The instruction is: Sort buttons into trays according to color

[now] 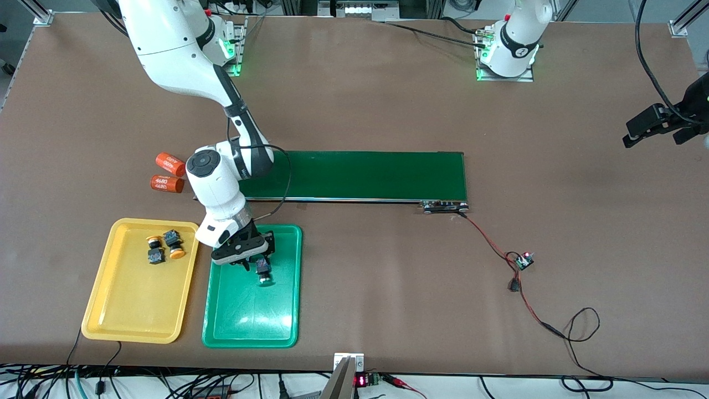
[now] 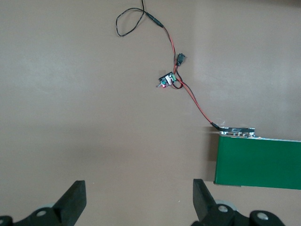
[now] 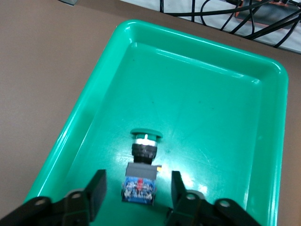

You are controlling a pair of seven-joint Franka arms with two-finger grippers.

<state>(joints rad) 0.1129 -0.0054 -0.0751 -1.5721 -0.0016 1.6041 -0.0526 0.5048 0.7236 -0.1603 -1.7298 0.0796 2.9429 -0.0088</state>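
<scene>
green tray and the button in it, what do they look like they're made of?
Green tray: looks like glossy moulded plastic; it shows bright glare patches and soft rounded corners and rim.
Green button, lying in the tray between the open fingers of the right gripper: likely plastic, with a smooth green cap, a black collar and a boxy body with a blue end. A pale ring under the cap could be metal; unclear.

Glossy plastic green tray (image 3: 263, 141); glossy yellow tray (image 1: 111, 299); matt brown table (image 1: 554, 166).

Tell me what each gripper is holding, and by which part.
Nothing. The right gripper is open astride the green button lying in the green tray, not gripping it. The left gripper is open over bare table.
</scene>
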